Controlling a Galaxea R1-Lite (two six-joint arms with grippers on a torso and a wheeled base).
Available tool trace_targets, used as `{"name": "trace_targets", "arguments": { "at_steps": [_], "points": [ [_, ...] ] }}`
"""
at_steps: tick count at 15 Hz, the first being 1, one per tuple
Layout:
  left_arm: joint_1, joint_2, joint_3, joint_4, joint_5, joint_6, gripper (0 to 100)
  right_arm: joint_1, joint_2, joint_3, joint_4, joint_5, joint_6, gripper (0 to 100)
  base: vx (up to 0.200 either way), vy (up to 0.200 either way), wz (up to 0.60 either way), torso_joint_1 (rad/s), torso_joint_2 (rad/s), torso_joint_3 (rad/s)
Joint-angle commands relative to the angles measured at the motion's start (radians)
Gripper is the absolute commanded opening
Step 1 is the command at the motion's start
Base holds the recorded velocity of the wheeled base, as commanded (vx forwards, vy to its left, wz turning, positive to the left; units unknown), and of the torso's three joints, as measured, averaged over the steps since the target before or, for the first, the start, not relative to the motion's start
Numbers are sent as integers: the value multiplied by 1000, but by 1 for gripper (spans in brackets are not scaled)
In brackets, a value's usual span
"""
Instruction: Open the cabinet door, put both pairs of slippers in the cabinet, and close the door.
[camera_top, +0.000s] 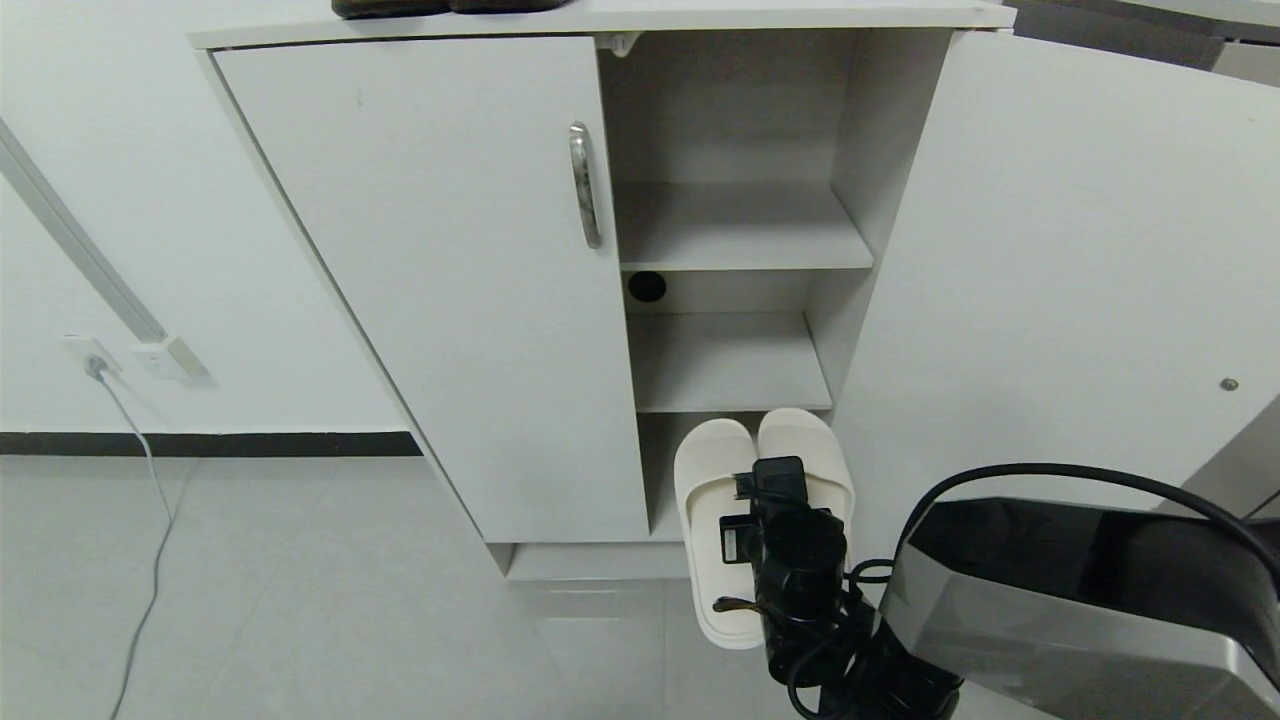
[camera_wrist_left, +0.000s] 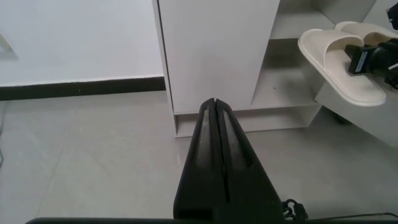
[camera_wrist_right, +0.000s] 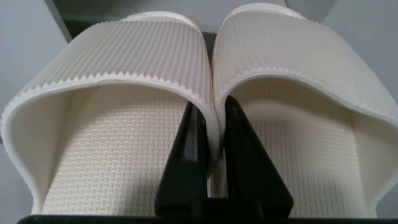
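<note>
A pair of cream slippers (camera_top: 762, 470) hangs in the air in front of the cabinet's lowest compartment, toes toward it. My right gripper (camera_wrist_right: 212, 140) is shut on the two inner strap edges of the slippers (camera_wrist_right: 205, 68), holding them side by side. The white cabinet (camera_top: 600, 20) has its right door (camera_top: 1060, 260) swung open and its left door (camera_top: 440, 280) shut. A dark pair of slippers (camera_top: 440, 6) lies on the cabinet top. My left gripper (camera_wrist_left: 214, 106) is shut on nothing, low over the floor, pointing at the cabinet base; the held slippers (camera_wrist_left: 341, 59) appear beyond it.
The open side has two bare shelves (camera_top: 735, 235) and a bottom compartment (camera_top: 660, 490). The left door carries a metal handle (camera_top: 585, 185). A wall socket with a cable (camera_top: 95, 365) sits at the left. Grey tiled floor (camera_top: 300, 600) spreads before the cabinet.
</note>
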Motion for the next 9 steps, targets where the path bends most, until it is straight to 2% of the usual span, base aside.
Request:
{"name": "trace_targets", "arguments": {
  "at_steps": [1, 8, 9],
  "points": [
    [0, 2, 0, 0, 0, 0, 0, -2, 0, 0, 0, 0, 0, 0, 200, 0, 0, -2, -2, 2],
    [0, 2, 0, 0, 0, 0, 0, -2, 0, -9, 8, 6, 0, 0, 200, 0, 0, 4, 2, 3],
    [0, 2, 0, 0, 0, 0, 0, -2, 1, -22, 14, 6, -2, 0, 0, 0, 0, 0, 0, 0]
  ]
}}
